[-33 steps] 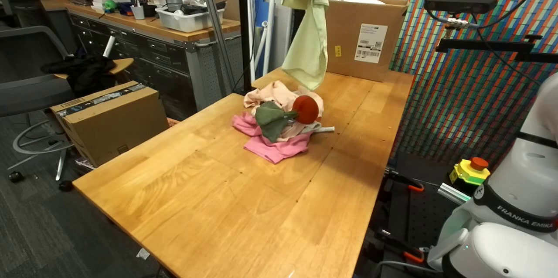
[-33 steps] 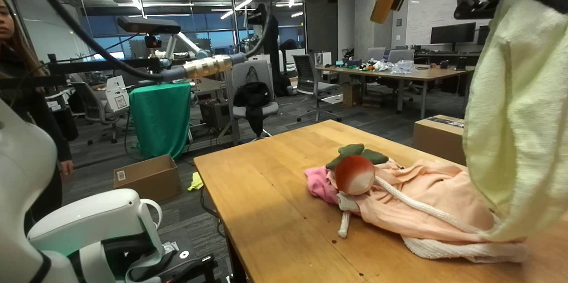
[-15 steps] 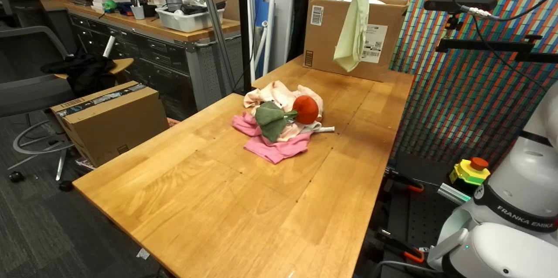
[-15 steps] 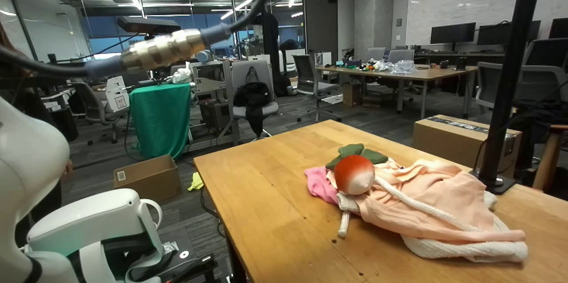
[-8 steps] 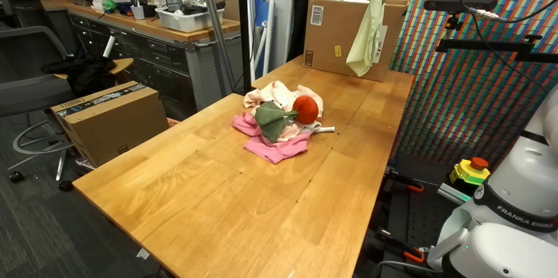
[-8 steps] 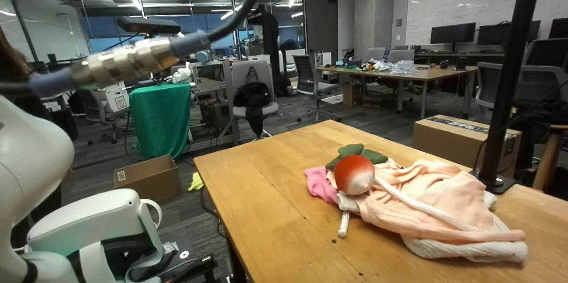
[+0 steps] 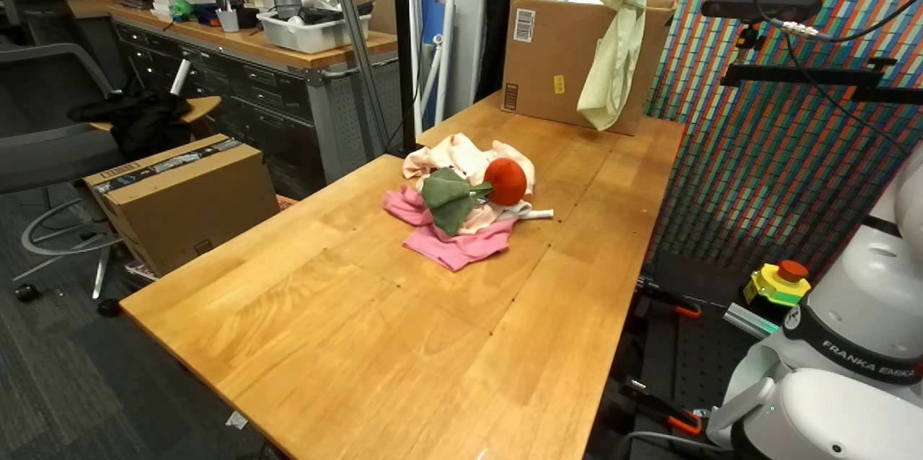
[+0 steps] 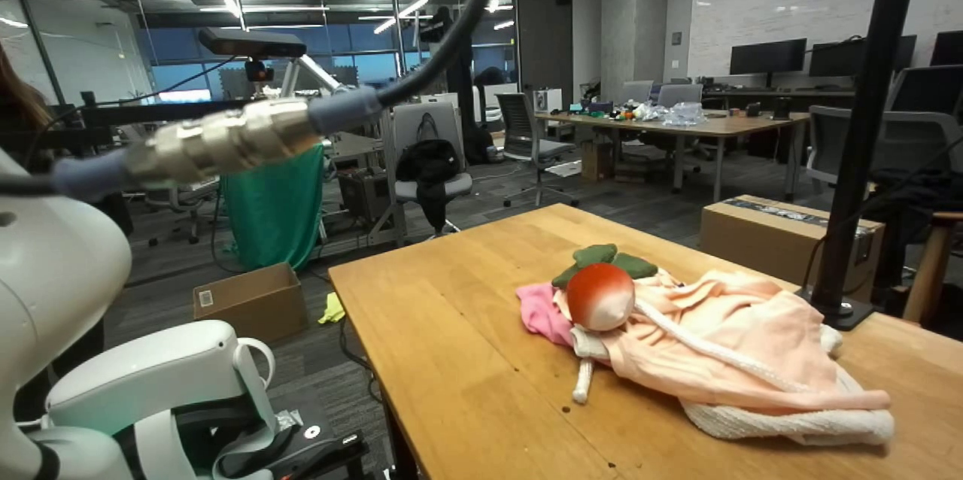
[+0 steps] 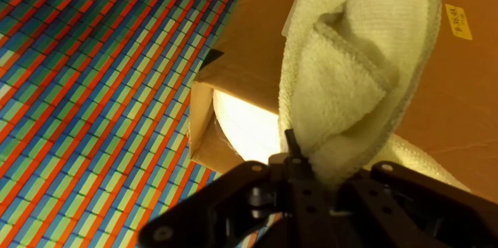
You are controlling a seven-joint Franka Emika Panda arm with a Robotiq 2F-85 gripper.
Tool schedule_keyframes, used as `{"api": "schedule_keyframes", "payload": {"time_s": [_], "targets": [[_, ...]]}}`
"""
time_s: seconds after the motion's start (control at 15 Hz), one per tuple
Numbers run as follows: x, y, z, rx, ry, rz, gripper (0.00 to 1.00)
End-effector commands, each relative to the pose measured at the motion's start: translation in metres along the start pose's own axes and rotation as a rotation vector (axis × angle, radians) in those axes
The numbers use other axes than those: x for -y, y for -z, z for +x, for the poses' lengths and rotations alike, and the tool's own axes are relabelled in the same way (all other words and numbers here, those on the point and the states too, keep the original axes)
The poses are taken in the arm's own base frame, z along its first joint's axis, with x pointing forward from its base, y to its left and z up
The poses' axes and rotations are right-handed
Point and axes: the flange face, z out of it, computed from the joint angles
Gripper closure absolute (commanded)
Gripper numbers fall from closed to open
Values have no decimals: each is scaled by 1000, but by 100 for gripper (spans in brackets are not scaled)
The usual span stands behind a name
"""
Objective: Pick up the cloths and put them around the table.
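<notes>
In our gripper we are pinching the yellow-green cloth, dangling it in front of the cardboard box on the table. Well apart from that box, the peach cloth and pink cloth are lying bunched.

The wooden table lies bare across its near half in an exterior view, while piled cloths, a black post just beside them and a tall cardboard box stand in the way beyond.
</notes>
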Motion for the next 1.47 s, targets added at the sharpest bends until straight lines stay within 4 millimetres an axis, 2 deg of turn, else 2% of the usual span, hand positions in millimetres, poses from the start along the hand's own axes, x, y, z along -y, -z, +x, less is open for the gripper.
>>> {"api": "schedule_keyframes", "payload": {"time_s": [0.0,0.07,0.13,0.67,0.87,1.07,1.4], "targets": [[-4,-4,10,-8,-56,-1,68],[-4,-3,9,-5,-59,1,68],[-4,-3,10,-5,-62,5,63],[2,7,10,1,-45,24,1],[11,20,5,-4,-19,50,0],[33,46,-12,10,41,145,0],[97,101,-67,105,200,352,0]]}}
